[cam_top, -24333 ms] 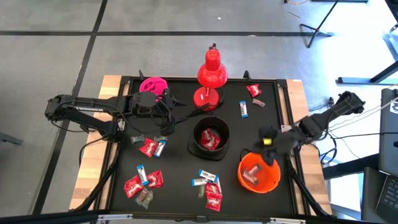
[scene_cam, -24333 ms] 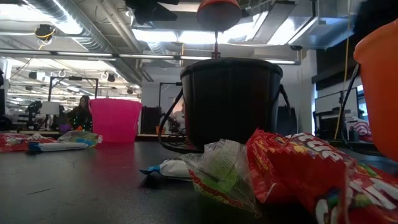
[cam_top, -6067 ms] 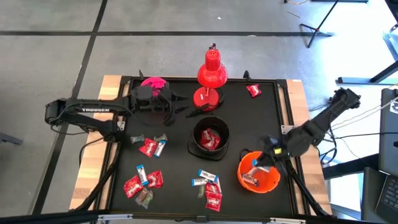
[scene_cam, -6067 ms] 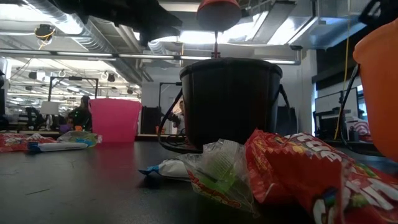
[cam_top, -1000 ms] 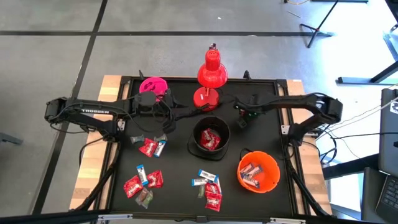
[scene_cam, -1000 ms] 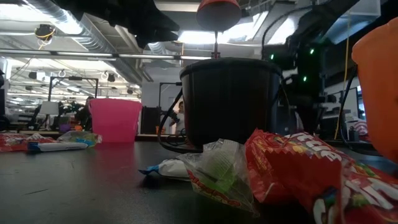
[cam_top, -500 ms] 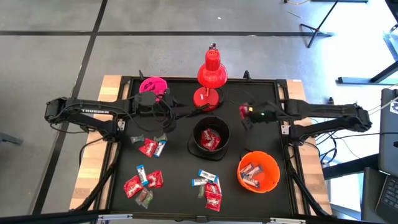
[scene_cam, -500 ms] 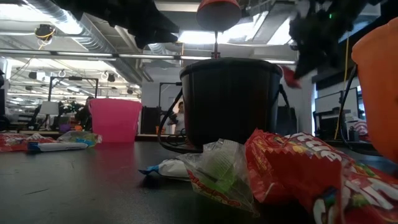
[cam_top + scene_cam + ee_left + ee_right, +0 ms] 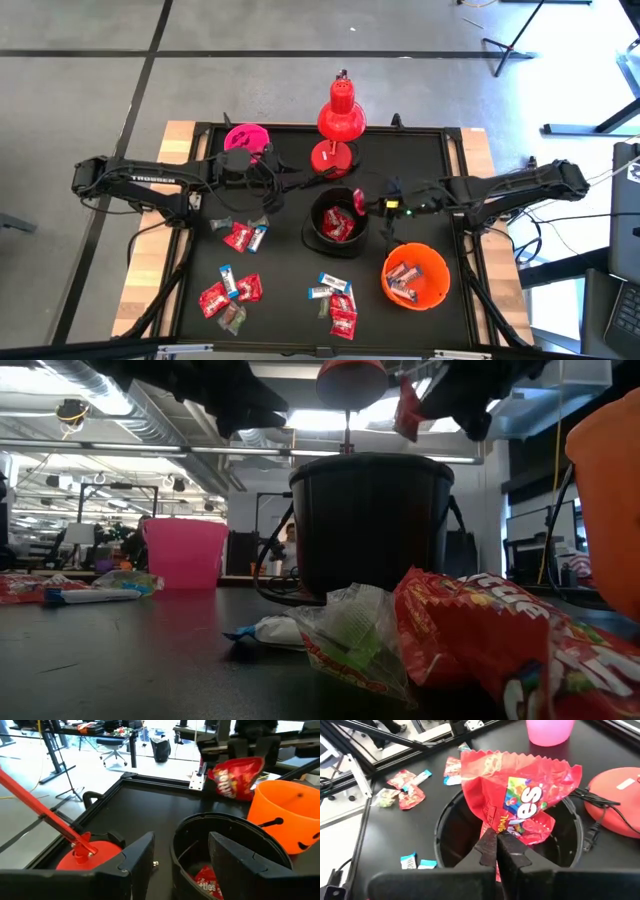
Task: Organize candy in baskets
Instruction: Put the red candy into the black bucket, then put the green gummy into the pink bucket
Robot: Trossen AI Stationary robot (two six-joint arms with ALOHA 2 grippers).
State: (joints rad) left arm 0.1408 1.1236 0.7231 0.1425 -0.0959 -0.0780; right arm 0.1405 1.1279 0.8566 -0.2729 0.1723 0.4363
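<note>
The right arm's fingers [image 9: 496, 842] are clamped on a red candy packet [image 9: 520, 805], held above the open black basket [image 9: 338, 222]. The left arm's fingers [image 9: 268, 190] are parted and empty beside the pink basket [image 9: 246, 137]. More candy [image 9: 232, 290] lies loose on the dark surface [image 9: 420, 160].

The right end effector [image 9: 496, 841] pinches a red candy packet [image 9: 520, 802] above the black basket [image 9: 447, 837] — pink basket [image 9: 549, 731] beyond.
</note>
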